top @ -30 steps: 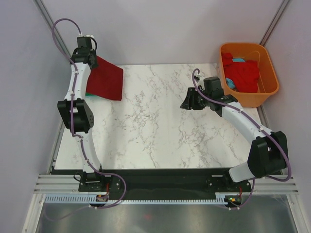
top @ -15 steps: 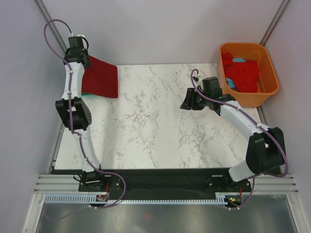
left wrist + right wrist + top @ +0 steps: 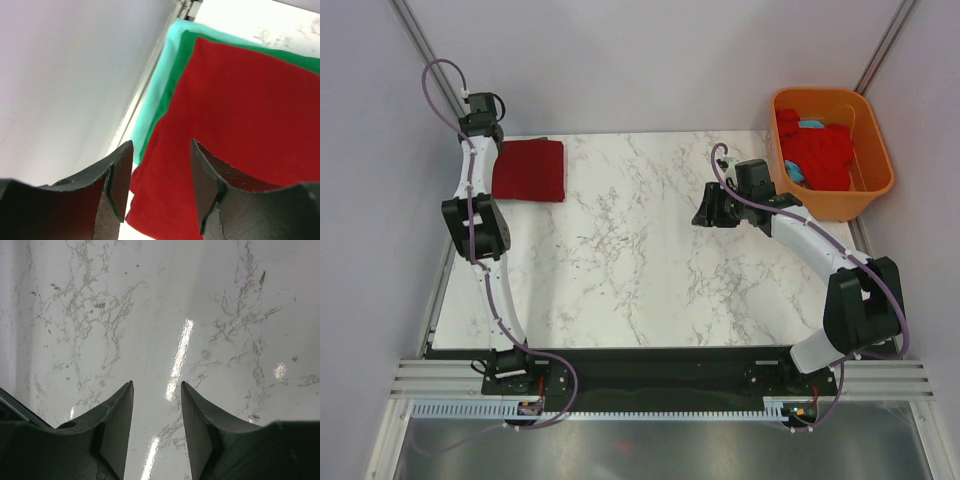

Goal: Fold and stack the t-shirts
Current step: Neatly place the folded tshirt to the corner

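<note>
Now clearing the stack

Your left gripper (image 3: 161, 150) is hanging spread, empty, over the maroon t-shirt (image 3: 529, 170) lying folded on the green t-shirt (image 3: 172, 70), far-left corner. Be lifting straight up, not snagging the fold. Your right gripper (image 3: 157, 387) is hovering spread over the table (image 3: 640, 250).

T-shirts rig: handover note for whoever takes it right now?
Left gripper: open, empty, at the stack's edge in the far-left corner.
Right gripper: open, empty, over the bare marble table.
Done: maroon t-shirt folded, lying on a green t-shirt and a pale aqua cloth.
Left: red t-shirt and light blue t-shirt sit bunched in the orange tub; fold and stack them.
</note>
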`<state>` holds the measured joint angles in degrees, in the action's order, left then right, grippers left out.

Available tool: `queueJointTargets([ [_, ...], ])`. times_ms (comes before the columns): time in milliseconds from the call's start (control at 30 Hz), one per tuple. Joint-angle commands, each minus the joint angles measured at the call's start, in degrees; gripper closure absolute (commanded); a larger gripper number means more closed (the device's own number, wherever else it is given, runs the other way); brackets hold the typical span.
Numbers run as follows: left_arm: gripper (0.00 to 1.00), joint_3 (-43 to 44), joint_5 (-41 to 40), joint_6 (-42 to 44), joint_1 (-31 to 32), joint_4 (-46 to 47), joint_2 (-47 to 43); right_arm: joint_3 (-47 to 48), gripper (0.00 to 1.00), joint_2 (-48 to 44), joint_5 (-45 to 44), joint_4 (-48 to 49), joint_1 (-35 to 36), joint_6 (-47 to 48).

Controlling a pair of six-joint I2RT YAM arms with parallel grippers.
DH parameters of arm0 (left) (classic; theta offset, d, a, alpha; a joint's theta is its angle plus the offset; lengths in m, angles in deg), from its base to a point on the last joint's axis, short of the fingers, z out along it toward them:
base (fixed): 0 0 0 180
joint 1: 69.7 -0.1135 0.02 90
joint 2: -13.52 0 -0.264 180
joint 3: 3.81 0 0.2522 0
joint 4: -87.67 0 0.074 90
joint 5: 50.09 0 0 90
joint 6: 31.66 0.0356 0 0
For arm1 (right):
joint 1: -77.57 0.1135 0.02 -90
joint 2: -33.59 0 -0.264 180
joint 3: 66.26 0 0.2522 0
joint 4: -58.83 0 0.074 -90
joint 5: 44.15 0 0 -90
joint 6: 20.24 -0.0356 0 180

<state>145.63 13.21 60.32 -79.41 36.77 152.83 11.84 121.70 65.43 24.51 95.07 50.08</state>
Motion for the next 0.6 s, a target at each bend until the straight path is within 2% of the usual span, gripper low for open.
queueJointTargets([
  [0, 0.43, -1.0, -1.3, -4.1, -0.6, 3.0, -4.6, 1.3, 0.49, -1.1, 0.0, 0.5, 0.0, 1.2],
  [267, 0.43, -19.4, 14.5, -8.8, 0.1, 3.1, -16.9, 0.4, 0.48, -3.8, 1.1, -0.7, 0.0, 0.5],
  [567, 0.48, -29.6, 15.0, -14.3, -4.1, 3.0, -17.1, -2.1, 0.48, -7.5, 2.1, -0.7, 0.0, 0.3],
])
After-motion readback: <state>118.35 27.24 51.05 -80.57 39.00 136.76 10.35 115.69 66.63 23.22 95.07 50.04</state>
